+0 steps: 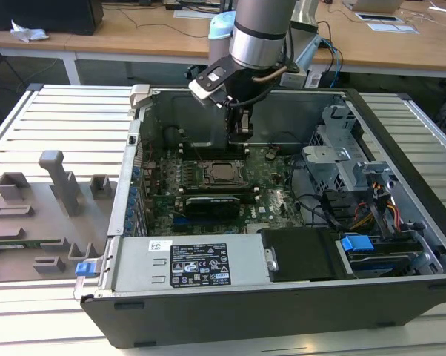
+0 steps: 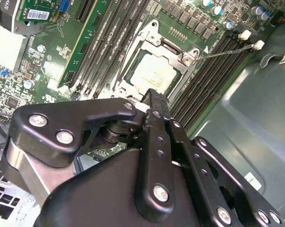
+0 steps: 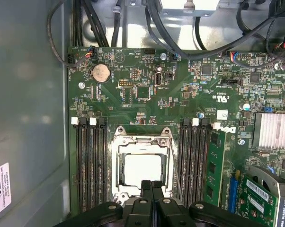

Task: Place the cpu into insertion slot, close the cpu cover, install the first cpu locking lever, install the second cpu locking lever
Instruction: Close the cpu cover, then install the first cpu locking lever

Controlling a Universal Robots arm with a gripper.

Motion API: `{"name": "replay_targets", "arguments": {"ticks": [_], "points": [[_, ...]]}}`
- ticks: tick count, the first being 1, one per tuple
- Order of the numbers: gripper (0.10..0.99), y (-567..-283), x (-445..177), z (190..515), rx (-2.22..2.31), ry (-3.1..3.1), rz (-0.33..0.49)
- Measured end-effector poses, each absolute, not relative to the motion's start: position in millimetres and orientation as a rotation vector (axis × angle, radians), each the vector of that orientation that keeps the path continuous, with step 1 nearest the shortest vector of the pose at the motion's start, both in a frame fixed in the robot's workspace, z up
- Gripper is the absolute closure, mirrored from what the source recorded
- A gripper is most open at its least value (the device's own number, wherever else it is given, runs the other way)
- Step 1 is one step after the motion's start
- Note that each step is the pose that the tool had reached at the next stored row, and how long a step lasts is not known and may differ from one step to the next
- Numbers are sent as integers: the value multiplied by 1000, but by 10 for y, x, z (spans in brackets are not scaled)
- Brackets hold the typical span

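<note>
The cpu (image 3: 142,171) lies flat in the insertion slot (image 1: 223,173) on the green board, its silvery top showing (image 2: 152,76). The cpu cover (image 3: 116,163), a silvery frame, is down around it. A thin locking lever (image 2: 223,52) stands out from one corner of the socket; another view of it runs along the socket's side (image 3: 174,165). My gripper (image 3: 152,183) hangs just above the socket's edge with its black fingers pressed together and nothing between them. It shows in the exterior view (image 1: 241,132) inside the open case, and in the second wrist view (image 2: 154,93).
Black memory slots (image 3: 90,161) flank the socket on both sides. A green card (image 3: 213,165) and a heatsink (image 3: 272,130) stand close by. The case wall (image 3: 29,94), the power supply (image 1: 186,263) and the drive cage (image 1: 341,163) hem in the board. Grey fixtures (image 1: 52,185) sit on the table outside.
</note>
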State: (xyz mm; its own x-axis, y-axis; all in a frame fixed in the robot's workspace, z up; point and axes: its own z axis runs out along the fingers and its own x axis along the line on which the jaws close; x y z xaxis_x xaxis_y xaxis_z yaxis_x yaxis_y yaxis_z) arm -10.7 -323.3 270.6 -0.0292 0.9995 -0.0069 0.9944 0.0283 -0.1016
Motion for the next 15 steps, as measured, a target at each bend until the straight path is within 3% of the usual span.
{"name": "replay_targets", "arguments": {"ticks": [15], "points": [[980, -3233, -107, 2707, -1833, -2480, 133]]}}
